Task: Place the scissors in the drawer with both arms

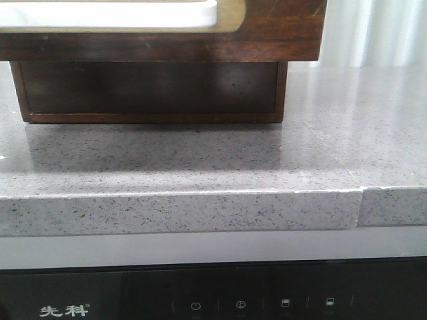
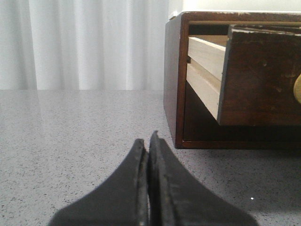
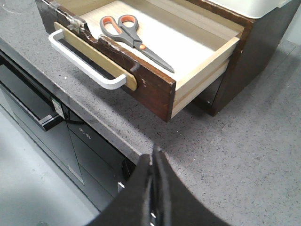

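The scissors (image 3: 134,38), grey handles with orange loops, lie flat on the pale floor of the open drawer (image 3: 155,89). The drawer is pulled out of its dark cabinet frame; it also shows in the left wrist view (image 2: 258,75) and from below in the front view (image 1: 267,30). My right gripper (image 3: 154,157) is shut and empty, above the counter's front edge, apart from the drawer's front corner. My left gripper (image 2: 147,143) is shut and empty, low over the counter, in front of the cabinet's side. No arm shows in the front view.
The cabinet frame (image 1: 150,93) stands on a speckled grey counter (image 1: 200,160). A white bar handle (image 3: 80,63) on a pale wooden strip is on the drawer front. A black appliance front (image 1: 213,293) sits below the counter edge. White curtains (image 2: 84,42) hang behind.
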Action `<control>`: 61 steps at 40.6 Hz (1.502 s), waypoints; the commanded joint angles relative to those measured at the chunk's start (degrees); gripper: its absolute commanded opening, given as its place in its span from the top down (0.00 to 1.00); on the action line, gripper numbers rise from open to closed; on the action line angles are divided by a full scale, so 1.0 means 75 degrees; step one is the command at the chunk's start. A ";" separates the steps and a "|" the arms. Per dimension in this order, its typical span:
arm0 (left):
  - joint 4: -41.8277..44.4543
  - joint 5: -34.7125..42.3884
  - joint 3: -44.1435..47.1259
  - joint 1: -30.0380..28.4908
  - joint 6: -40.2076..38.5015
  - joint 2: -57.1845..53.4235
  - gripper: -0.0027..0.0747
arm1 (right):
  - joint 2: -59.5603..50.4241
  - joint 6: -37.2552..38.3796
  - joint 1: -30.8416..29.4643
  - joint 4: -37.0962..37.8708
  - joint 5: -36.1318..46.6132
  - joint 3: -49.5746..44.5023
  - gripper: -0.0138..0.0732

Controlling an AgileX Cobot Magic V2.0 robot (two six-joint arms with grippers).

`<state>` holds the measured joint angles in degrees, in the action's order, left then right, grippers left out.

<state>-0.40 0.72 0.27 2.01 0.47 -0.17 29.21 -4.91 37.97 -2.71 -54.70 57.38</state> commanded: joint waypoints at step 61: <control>-0.0044 0.0651 0.0188 0.0056 -0.0063 -0.0130 0.99 | -0.4101 0.0027 -0.4879 0.0611 0.7903 -0.7858 0.92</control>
<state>-0.40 0.82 0.27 2.01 0.47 -0.17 -0.61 -4.91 1.64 1.39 -0.61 -1.44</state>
